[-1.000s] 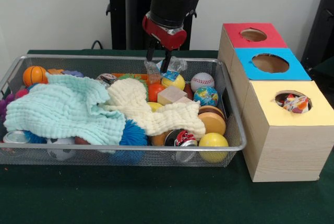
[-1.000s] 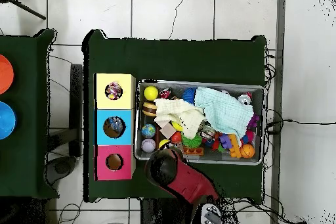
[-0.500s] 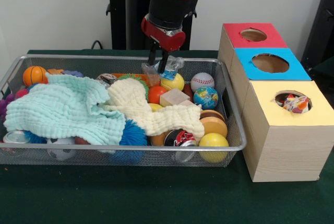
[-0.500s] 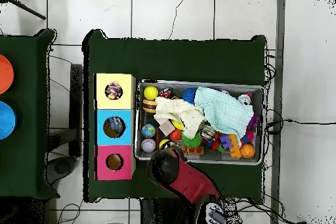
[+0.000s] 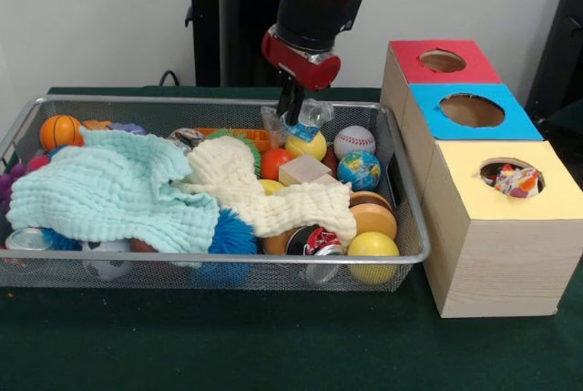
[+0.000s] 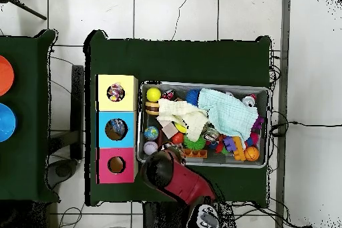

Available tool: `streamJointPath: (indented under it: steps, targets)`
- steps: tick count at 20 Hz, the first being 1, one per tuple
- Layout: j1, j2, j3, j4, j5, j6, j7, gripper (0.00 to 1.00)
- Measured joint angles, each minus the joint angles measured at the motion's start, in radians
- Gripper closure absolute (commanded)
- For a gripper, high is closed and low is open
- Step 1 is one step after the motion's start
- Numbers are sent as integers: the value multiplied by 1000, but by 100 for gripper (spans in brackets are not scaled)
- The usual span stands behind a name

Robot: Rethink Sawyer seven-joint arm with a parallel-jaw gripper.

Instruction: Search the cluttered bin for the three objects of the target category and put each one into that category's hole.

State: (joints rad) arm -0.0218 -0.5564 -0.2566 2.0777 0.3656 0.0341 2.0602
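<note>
Shifted toward the boxes since the earlier frame, the red-and-black gripper (image 5: pixel 293 118) hangs over the silver wire-mesh bin (image 5: pixel 405 254)'s back edge, fingers pinched on a crinkly clear plastic bottle (image 5: pixel 298 121). Step looks like carry-off; next probably lift clear and cross to the blue-topped wooden box (image 5: pixel 556 195), whose hole already shows similar plastic.

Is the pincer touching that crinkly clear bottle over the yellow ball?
Touching. In the front view the pincer is closed on the clear bottle, its fingertips buried in the plastic above the yellow ball.
</note>
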Motion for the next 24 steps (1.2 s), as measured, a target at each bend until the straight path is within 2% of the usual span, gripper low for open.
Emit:
streamJointPath:
  steps: [7,12,18,24]
  targets:
    - [77,-3,-55,-4,6,17,0,100]
    - [131,-19,-95,-16,6,117,0,100]
    - [139,-42,-118,-27,5,214,0,100]
    - [140,-63,-140,-46,5,259,0,100]
